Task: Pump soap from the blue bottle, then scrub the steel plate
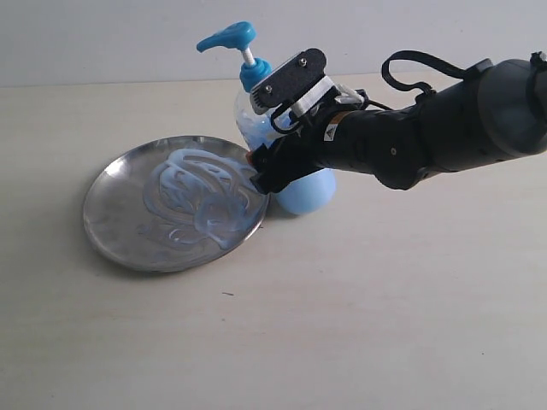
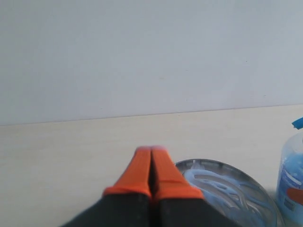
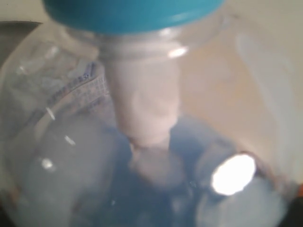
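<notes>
Evidently pumped: soap [image 1: 201,192] smears the steel plate [image 1: 111,235], scrubbing seemingly unfinished. Right gripper [image 1: 260,176], at the plate's three o'clock, holding the blue bottle; left gripper [image 2: 151,176] pressed together.

Soapy steel plate [image 1: 115,224] (blue bottle [image 1: 306,193] beside)

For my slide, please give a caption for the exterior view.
Right arm at the edge of the steel plate smeared with soap, the blue bottle behind it.

Pale beige tabletop [image 1: 393,333], plain grey-white wall [image 1: 102,38] behind
</notes>
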